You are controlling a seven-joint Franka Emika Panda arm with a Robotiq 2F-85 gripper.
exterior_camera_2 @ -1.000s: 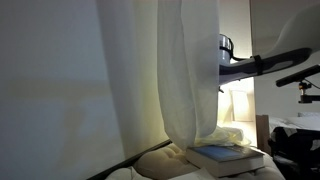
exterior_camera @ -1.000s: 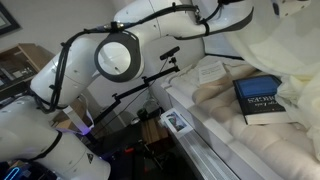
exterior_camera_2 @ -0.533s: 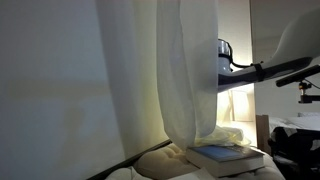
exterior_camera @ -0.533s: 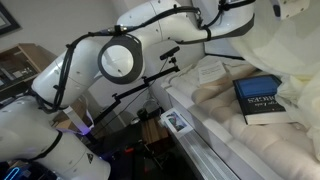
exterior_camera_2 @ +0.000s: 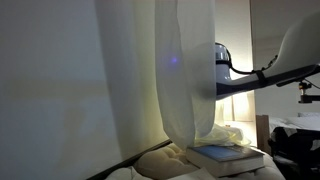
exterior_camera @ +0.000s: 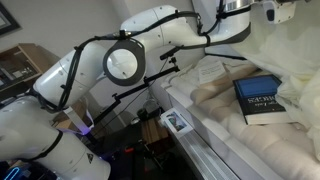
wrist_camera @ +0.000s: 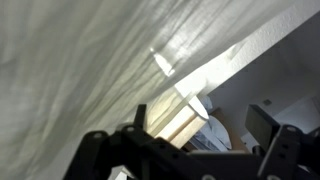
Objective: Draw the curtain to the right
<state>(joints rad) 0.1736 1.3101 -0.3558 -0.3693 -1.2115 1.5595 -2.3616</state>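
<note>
The curtain (exterior_camera_2: 190,70) hangs as a tall, sheer cream drape with soft vertical folds. Its lower edge bunches on the padded cream cushion (exterior_camera_2: 160,160), just beside a dark-blue book (exterior_camera_2: 225,155) lying flat there. In an exterior view the same fabric (exterior_camera: 290,45) fills the upper corner above the book (exterior_camera: 260,100), which rests on the ribbed cushion (exterior_camera: 225,130).

The white robot arm (exterior_camera: 170,30) reaches high across the scene toward the curtain, and its wrist end sits at the top edge of that view, close to the fabric. In the wrist view the curtain (wrist_camera: 90,60) covers most of the picture, lit from behind, with a bright gap running diagonally where its edge ends.

The gripper (wrist_camera: 185,145) shows at the bottom of the wrist view with its two dark fingers (wrist_camera: 95,150) spread wide apart and nothing clamped between them. It appears to sit just in front of the curtain, though whether it touches the cloth cannot be told from these angles.
</note>
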